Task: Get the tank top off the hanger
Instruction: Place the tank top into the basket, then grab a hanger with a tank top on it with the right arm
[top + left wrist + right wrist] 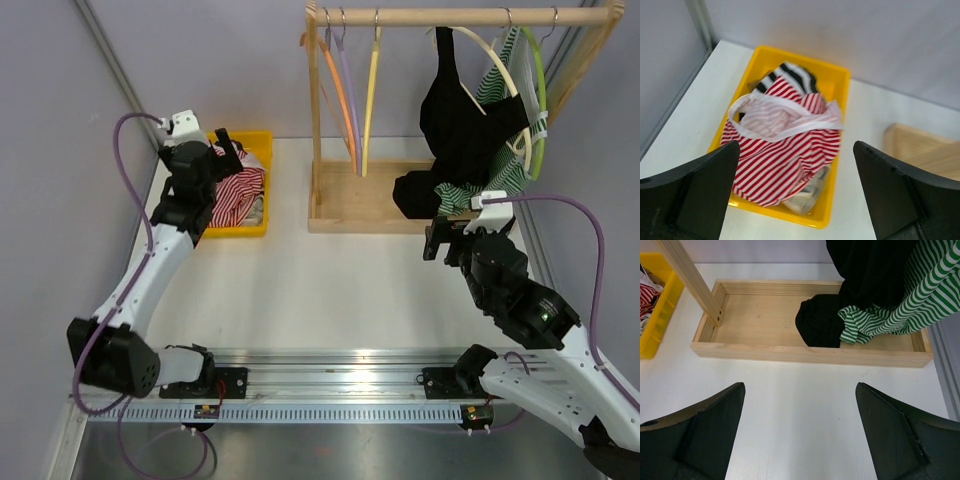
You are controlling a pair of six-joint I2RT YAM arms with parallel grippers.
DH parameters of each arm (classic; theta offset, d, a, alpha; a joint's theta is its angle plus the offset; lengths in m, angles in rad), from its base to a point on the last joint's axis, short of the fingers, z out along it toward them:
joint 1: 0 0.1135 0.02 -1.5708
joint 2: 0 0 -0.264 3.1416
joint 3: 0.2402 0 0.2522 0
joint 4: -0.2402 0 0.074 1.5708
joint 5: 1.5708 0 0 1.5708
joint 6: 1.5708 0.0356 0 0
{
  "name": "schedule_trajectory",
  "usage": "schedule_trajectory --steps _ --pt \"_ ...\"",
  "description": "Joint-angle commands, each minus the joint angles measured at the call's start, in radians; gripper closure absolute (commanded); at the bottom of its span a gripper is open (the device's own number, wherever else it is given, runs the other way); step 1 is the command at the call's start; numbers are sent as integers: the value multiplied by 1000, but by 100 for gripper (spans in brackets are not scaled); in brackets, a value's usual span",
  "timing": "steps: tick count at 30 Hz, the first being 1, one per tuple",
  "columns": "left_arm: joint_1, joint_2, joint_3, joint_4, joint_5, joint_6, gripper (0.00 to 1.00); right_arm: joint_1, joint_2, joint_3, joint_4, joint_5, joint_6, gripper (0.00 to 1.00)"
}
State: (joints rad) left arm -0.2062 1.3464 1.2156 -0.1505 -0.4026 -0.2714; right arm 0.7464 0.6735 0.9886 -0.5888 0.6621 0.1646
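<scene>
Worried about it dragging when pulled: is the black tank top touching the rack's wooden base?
Touching. The right wrist view shows the black tank top hanging down and bunching in a heap on the floor of the wooden base.

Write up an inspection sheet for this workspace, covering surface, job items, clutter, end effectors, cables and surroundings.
Surface: white table, no spills or marks seen.
Job's things: black tank top hangs on the wooden rack, its lower end bunched in the rack's base tray.
Clutter: green-striped top hangs beside it; empty hangers hang at the rail's left; yellow bin holds a red-striped garment.
End effectors: left end effector open above the bin, holding nothing; right end effector open over the table in front of the rack.
Cables: purple cables on both arms, touching no clothing.
Surroundings: grey walls.
</scene>
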Motion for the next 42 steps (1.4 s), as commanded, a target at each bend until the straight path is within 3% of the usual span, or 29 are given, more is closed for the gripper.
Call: schedule_trajectory --steps 1,10,14,21,34,42 --pt "-79 -137 -89 91 -19 4 1 5 53 54 -35 -30 10 0" --pt "-297 -384 -284 86 -30 1 1 -31 264 160 1 -157 -14 0" --pt "-335 -423 -330 65 -24 -15 1 -209 365 252 49 -335 -63 1" --pt "-345 -464 -392 32 -34 -19 1 -332 576 531 63 -401 -158 1" --pt "-346 -472 -438 29 -25 -20 1 -442 799 919 75 -475 -301 1" --pt "-346 -469 -442 20 -33 -17 1 -574 943 1249 -35 -584 -378 1"
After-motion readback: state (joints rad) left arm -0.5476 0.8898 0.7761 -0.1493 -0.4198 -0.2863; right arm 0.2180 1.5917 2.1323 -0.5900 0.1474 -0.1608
